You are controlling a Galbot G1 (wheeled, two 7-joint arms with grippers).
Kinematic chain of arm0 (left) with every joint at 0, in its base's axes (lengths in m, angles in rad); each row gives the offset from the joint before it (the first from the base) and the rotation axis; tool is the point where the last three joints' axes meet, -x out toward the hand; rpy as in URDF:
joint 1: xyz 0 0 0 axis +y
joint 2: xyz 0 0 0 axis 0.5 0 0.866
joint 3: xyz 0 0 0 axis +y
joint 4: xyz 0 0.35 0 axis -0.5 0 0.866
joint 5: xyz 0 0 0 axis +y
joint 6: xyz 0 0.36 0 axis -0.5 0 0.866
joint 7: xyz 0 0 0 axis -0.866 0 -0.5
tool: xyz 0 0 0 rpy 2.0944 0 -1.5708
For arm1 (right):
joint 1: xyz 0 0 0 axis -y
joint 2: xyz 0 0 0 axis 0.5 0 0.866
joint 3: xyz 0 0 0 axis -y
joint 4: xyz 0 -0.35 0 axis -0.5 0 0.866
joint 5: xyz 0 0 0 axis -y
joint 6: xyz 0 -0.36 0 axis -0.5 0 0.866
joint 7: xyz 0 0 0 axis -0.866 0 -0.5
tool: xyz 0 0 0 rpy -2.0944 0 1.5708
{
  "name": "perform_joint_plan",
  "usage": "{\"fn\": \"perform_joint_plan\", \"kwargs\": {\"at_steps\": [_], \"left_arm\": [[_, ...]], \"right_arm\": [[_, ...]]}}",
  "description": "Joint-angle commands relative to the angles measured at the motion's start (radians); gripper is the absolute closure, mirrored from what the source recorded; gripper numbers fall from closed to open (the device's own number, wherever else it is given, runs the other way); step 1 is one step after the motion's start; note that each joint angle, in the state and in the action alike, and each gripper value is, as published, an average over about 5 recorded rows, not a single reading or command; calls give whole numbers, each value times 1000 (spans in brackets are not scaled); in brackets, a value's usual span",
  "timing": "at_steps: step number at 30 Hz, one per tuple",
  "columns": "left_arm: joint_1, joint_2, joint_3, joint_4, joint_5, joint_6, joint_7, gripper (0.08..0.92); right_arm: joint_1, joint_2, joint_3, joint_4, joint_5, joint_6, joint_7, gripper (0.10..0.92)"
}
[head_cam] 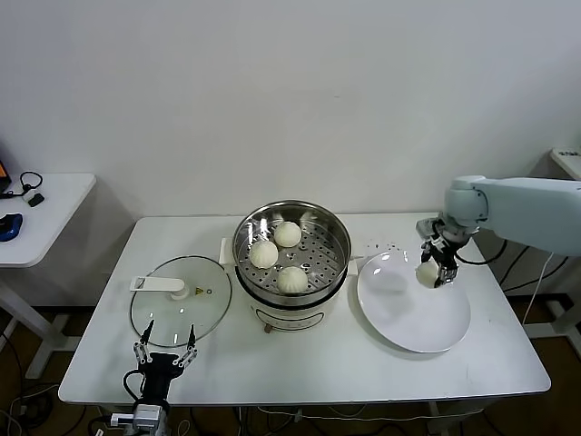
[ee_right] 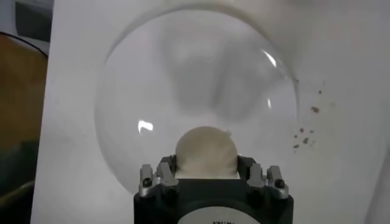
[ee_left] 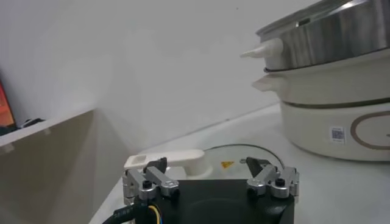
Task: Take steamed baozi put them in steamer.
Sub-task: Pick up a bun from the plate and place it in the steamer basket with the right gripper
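Gripping the last baozi (head_cam: 427, 272) above the white plate (head_cam: 436, 331), my right gripper (head_cam: 436, 270) has its fingers clamped on the bun's sides. Three baozi (head_cam: 263, 253) sit in the steamer (head_cam: 336, 272). My left gripper (head_cam: 165, 345) (fingers spread, empty) idles by the glass lid (head_cam: 163, 313).

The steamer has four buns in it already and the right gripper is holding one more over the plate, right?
Not quite. The head view shows three buns in the steamer, not four. The right gripper does hold one more bun over the plate.
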Motion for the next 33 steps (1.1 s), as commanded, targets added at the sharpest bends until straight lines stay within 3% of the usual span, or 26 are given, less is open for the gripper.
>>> {"fn": "perform_joint_plan", "kwargs": {"at_steps": [1,19,33], "left_arm": [[1,-49,2,1,2,1,0,177],[1,-49,19,-10,7,6,3,177],[3,-49,12,-21,2,10,5,177]], "right_arm": [[274,35,-121,132,113,5,-31,380],[406,264,-40,173,406,-66,-12,373],[247,417,33,116,471,-117,37,372]]}}
